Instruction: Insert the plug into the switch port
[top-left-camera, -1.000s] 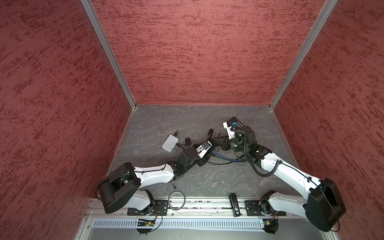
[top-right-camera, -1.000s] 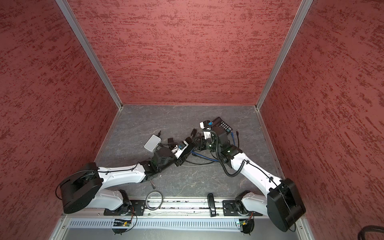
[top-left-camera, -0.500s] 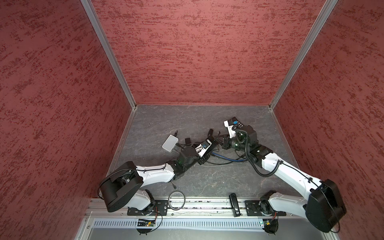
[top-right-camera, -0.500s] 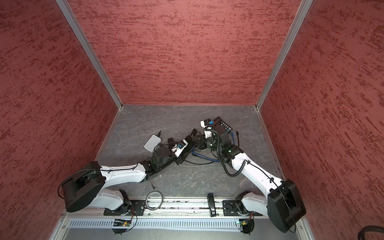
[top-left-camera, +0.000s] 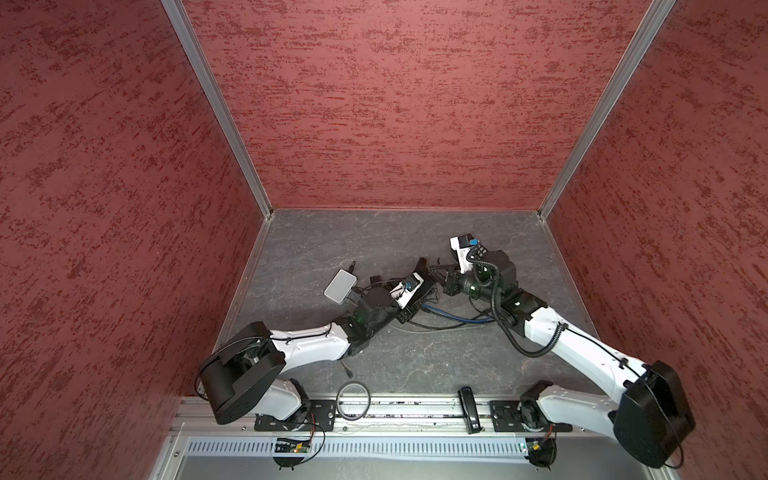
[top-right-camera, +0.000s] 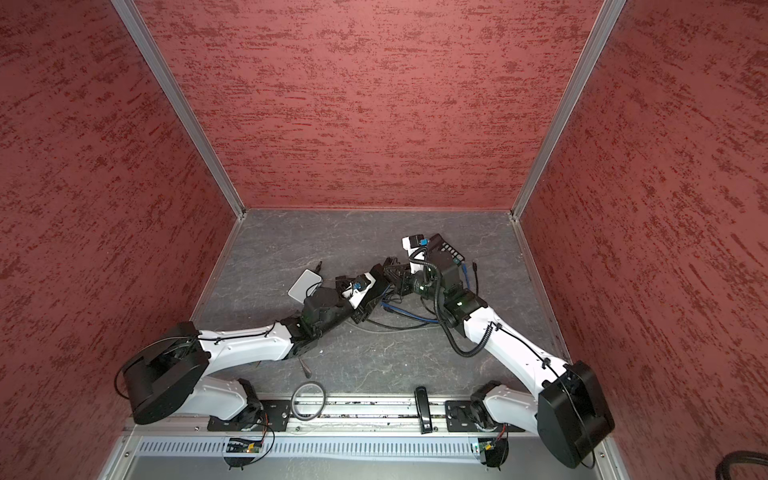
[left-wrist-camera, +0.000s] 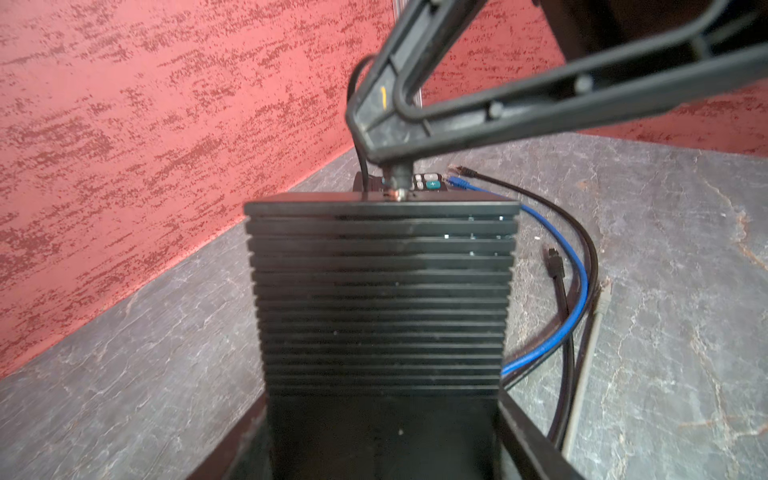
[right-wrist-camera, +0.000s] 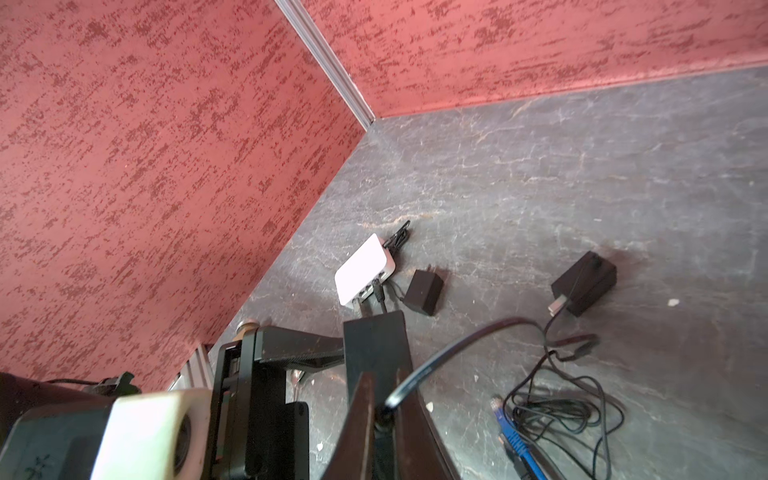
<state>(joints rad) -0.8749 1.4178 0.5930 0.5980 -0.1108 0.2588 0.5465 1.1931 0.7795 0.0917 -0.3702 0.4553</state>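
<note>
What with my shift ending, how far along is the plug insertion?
Done: the left tool grips the black ribbed switch box, and the right tool is shut on the black barrel plug. In hand: the plug's metal tip sits at the box's far edge. Left: pushing it home; the port is hidden, so entry cannot be confirmed.

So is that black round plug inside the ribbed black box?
Not fully, it seems: the black round plug shows its metal tip at the edge of the ribbed black box.
</note>
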